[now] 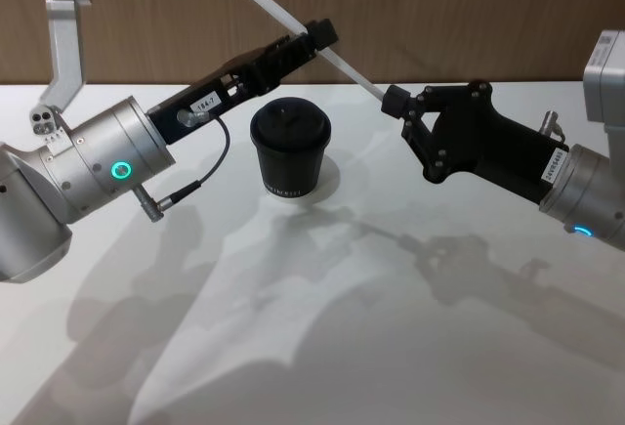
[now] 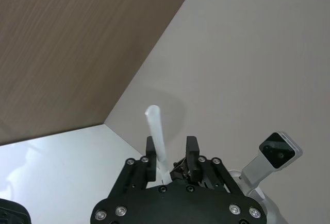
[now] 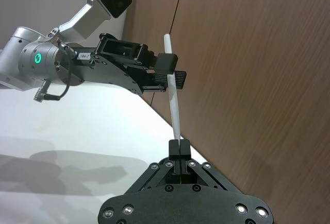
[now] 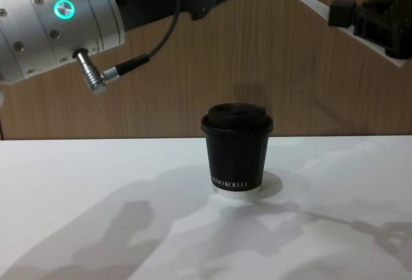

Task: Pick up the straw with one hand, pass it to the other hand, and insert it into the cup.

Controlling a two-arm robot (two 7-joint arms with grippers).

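We found the right gripper (image 1: 394, 101) pressed together on the lower end of the straw (image 1: 356, 73). The left gripper (image 1: 320, 34) stood spread around the straw higher up, with the straw lying against one of its fingers (image 2: 150, 154). The straw slanted in the air above the cup (image 1: 290, 147), not touching it. The cup stood upright on the table (image 1: 410, 327), below the left gripper.

Head camera looks steeply down on the cup (image 1: 291, 151), chest camera low, side-on, nearer it, both wrist cameras sight along the straw (image 3: 174, 105).
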